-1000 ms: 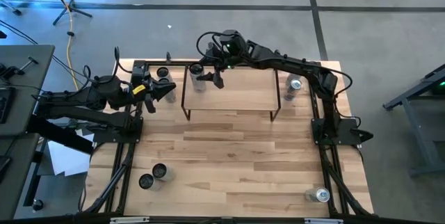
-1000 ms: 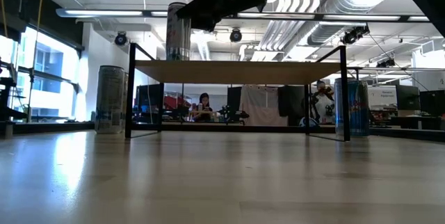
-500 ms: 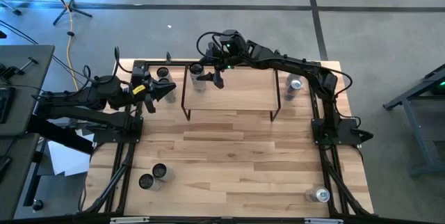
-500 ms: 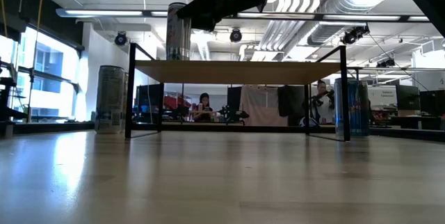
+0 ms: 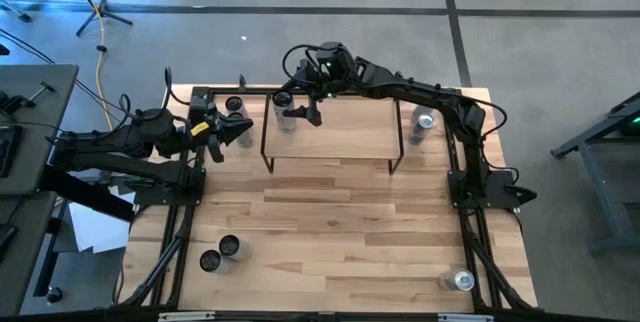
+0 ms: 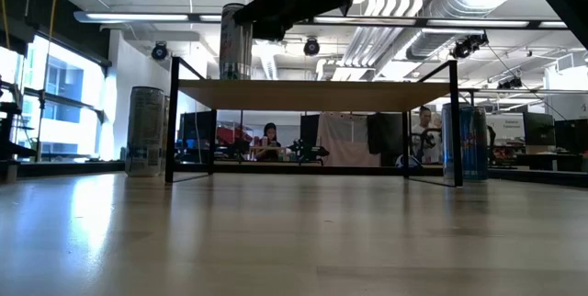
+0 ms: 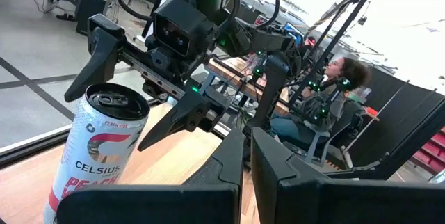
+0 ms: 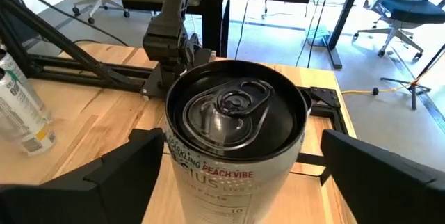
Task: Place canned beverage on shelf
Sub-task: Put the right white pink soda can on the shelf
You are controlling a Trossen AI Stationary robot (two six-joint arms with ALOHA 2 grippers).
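Right wrist view alone shows the right end effector (image 8: 236, 168) spread around the can (image 8: 236, 147).

You see the white Celsius beverage can (image 5: 288, 115) standing upright at the left end of the low light-wood shelf with black metal legs (image 5: 345, 132).
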